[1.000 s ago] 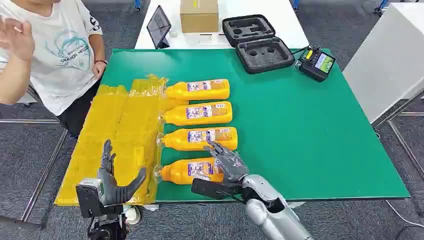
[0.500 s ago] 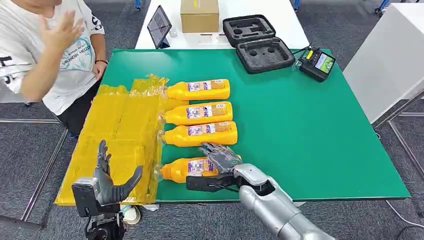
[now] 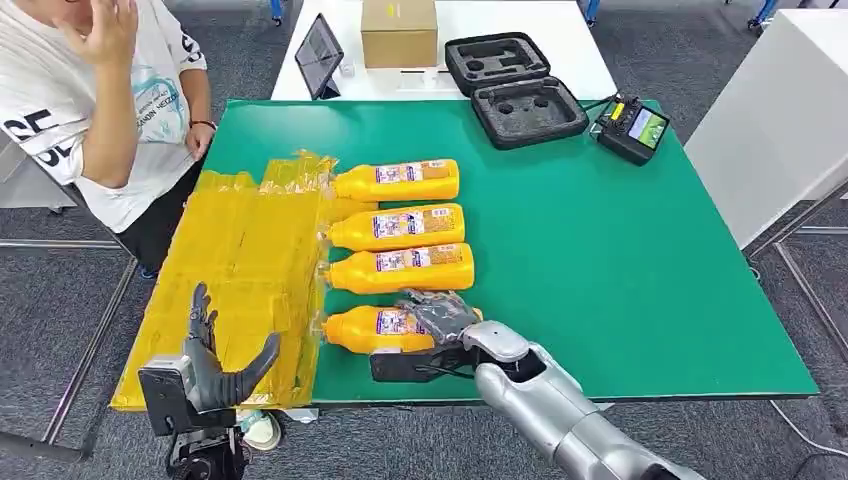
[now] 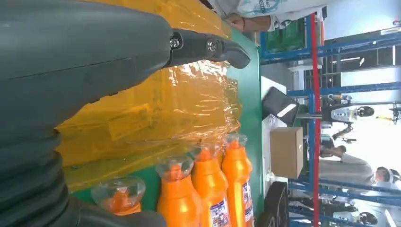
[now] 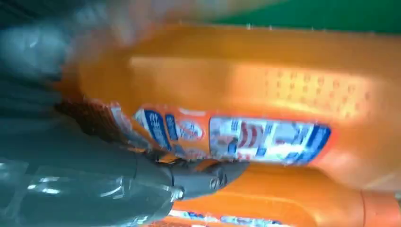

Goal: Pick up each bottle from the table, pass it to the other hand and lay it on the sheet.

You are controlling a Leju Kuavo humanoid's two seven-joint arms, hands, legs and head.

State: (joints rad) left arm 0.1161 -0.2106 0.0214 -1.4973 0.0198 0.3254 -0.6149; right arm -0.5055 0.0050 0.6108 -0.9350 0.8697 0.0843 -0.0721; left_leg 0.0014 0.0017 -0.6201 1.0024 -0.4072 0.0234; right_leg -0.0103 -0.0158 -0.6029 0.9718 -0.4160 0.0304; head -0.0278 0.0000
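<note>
Lying crosswise, bottle [image 3: 375, 327] (cap leftward)

Bottles [image 3: 400, 228] right of sheet [image 3: 235, 270]

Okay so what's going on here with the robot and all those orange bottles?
The robot's right hand lies over the nearest orange bottle, the front one of four lying side by side on the green table. Whether it has a firm grip yet is unclear, and the bottle is not lifted. The left hand waits open at the near edge of the yellow sheet, which holds no bottles so far. A person sits at the far left corner, not touching anything.
</note>
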